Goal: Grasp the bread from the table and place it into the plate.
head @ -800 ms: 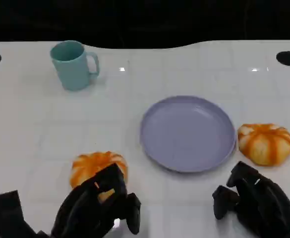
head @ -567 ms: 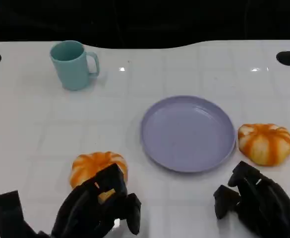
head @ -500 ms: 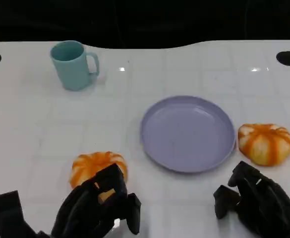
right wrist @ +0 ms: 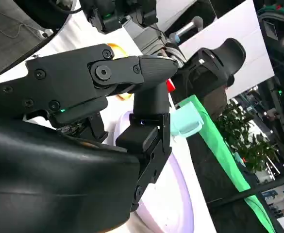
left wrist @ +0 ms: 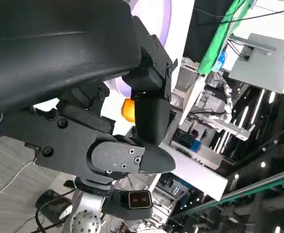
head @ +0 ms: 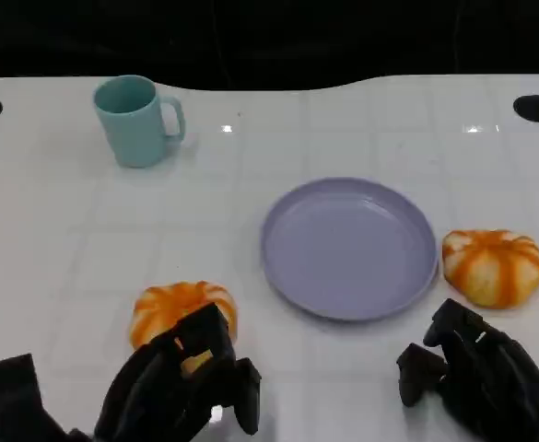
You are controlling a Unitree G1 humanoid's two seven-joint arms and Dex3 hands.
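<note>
No change is noted over the last moments. The orange-and-white round bread (head: 179,308) at lower left lies untouched beside the lavender plate (head: 348,247). The left hand (head: 172,387), fingers together and empty, hovers just in front of it; the grasp is not begun.

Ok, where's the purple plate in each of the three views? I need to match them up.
Head view: the plate lies right of centre, between the two orange breads.
Left wrist view: a strip of its purple rim shows at the top edge, past the black hand.
Right wrist view: its rim curves along the lower middle, beyond the fingers.
Shared landmark: the teal mug, also in the right wrist view.
</note>
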